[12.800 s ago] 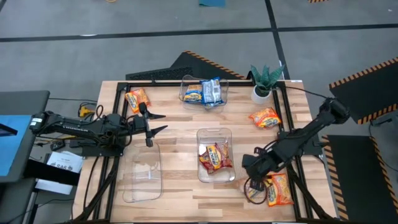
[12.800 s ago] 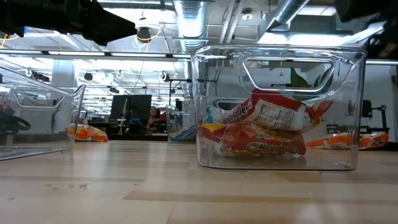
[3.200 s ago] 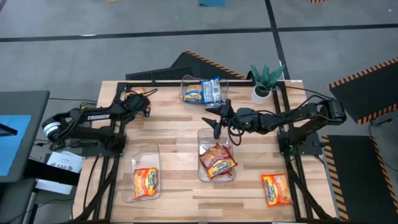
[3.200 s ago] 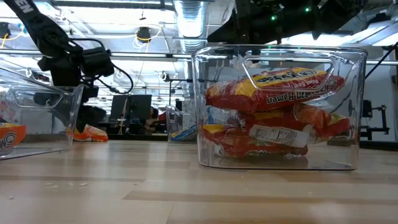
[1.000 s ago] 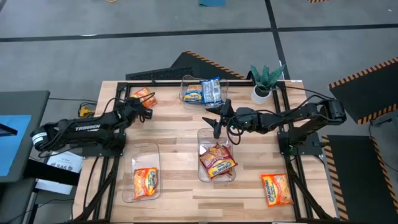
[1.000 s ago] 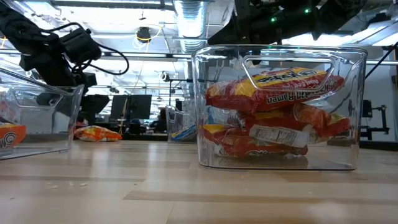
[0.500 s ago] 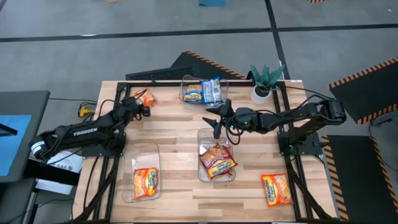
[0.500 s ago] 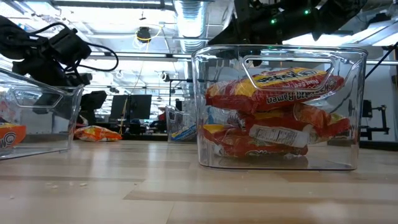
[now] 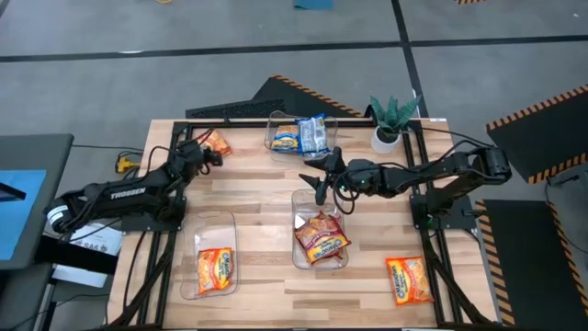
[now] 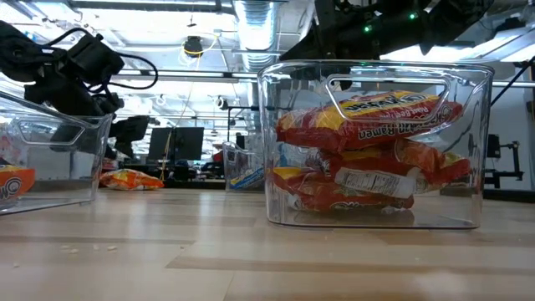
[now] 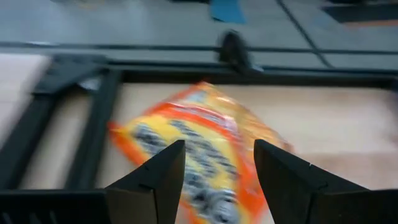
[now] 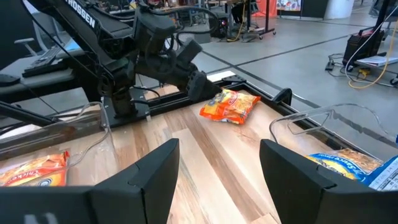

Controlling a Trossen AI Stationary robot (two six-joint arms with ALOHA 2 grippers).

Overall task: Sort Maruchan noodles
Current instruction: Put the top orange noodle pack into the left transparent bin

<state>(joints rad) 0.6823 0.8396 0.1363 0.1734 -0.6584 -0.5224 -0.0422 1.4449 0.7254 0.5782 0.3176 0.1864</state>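
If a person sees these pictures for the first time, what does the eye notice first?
Most striking is the clear middle bin, stacked with red-brown noodle packets, filling the low view. Next, the left gripper, open, points at an orange packet lying at the table's far left corner. The right gripper hangs open over the table's centre, between the middle bin and a far bin holding blue packets.

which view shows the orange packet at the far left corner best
The right wrist view: the orange packet lies whole and unobstructed. The left wrist view shows it close, blurred, partly behind the left hand. High view: small. Low view: distant.
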